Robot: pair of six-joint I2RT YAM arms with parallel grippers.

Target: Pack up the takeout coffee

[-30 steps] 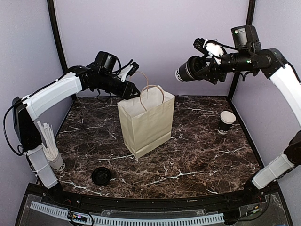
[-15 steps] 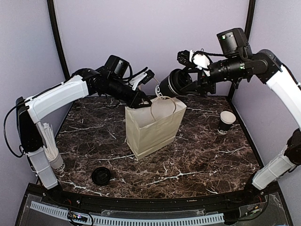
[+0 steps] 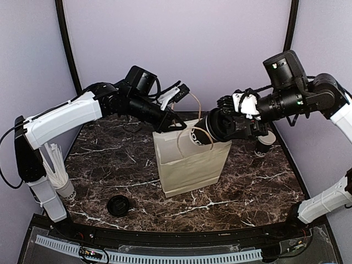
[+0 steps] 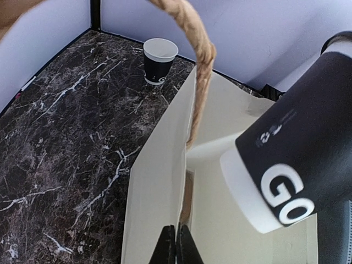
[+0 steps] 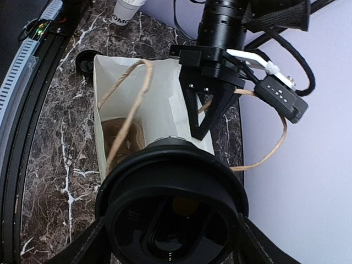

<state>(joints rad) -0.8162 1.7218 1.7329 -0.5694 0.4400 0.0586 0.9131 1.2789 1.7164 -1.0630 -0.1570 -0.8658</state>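
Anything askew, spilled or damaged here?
The takeout coffee lies on its side in the right hand above the mouth of the paper bag, odd for a drink, though no spill shows. The left hand pinches the bag's rim. A loose lid lies on the table.

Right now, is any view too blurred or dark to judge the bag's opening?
Top view: sharp, evenly lit; the coffee cup hides part of the bag. Left wrist view: handle blurs toward the top left corner, bag edge crisp. Right wrist view: the dark lid fills the bottom, bag interior readable.
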